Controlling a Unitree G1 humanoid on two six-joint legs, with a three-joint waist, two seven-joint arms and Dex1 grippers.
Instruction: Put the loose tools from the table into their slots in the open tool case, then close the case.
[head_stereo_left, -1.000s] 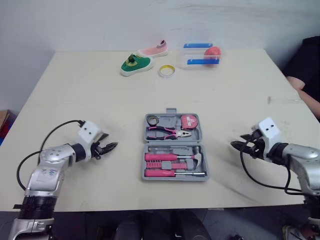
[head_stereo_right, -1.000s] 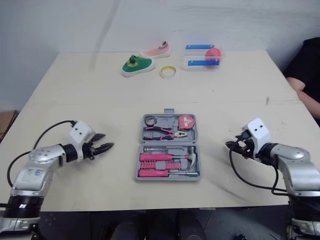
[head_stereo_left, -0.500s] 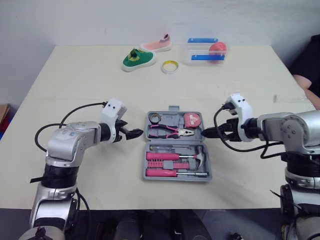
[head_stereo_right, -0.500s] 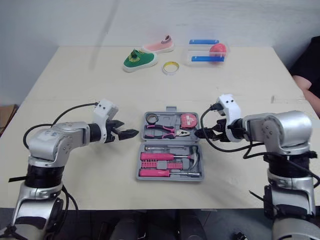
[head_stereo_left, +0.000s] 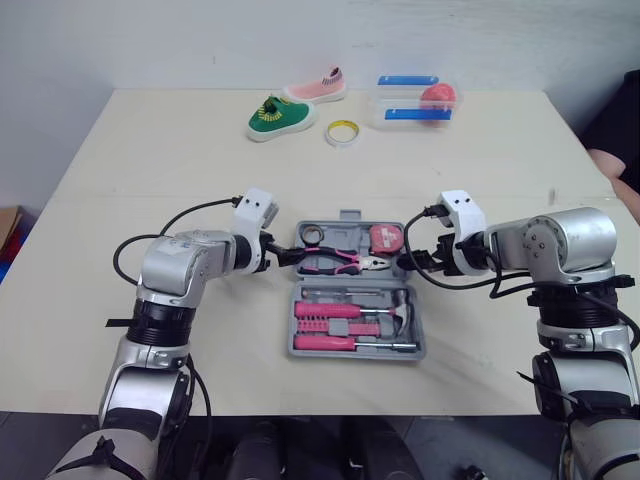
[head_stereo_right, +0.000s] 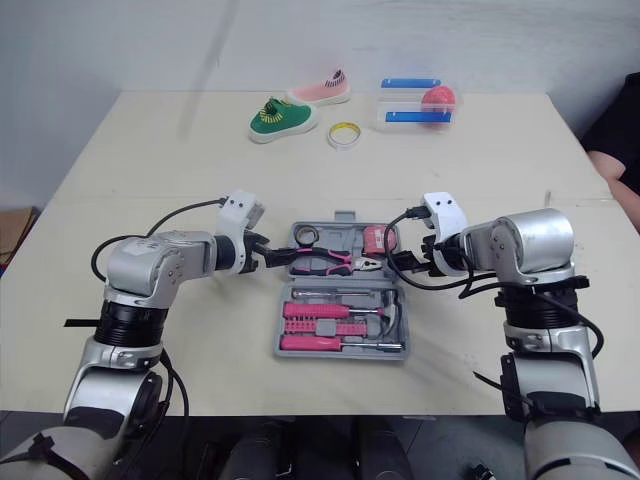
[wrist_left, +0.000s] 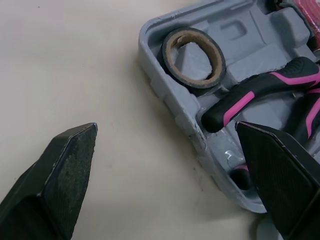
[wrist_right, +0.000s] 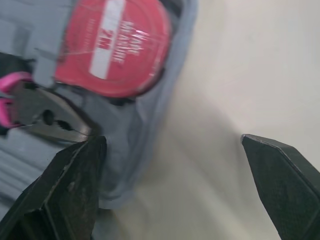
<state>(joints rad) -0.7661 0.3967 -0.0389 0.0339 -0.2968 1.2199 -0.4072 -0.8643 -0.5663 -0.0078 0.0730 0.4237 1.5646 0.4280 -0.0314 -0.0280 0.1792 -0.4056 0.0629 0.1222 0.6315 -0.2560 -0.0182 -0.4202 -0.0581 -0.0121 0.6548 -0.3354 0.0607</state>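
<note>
The grey tool case (head_stereo_left: 345, 217) lies open in the middle of the table. Its far half holds a dark tape roll (wrist_left: 195, 81), pink-handled pliers (head_stereo_left: 338, 262) and a red tape measure (wrist_right: 112, 45). The near half holds pink screwdrivers (head_stereo_left: 325, 312) and a small hammer (head_stereo_left: 400, 310). My left gripper (head_stereo_left: 285, 257) is open at the left edge of the far half, one finger over the table and one over the case. Open too, my right gripper (head_stereo_left: 405, 262) straddles the right wall beside the tape measure.
At the back of the table sit a green shoe (head_stereo_left: 280, 115), a pink shoe (head_stereo_left: 318, 87), a yellow tape ring (head_stereo_left: 342, 132) and a clear box with blue strips and a red ball (head_stereo_left: 418, 104). A person's arm (head_stereo_left: 620, 150) shows at the right edge.
Both arms have swung inward from the table's sides, and each gripper now sits at a side edge of the case's far half. The case and tools lie as before.
</note>
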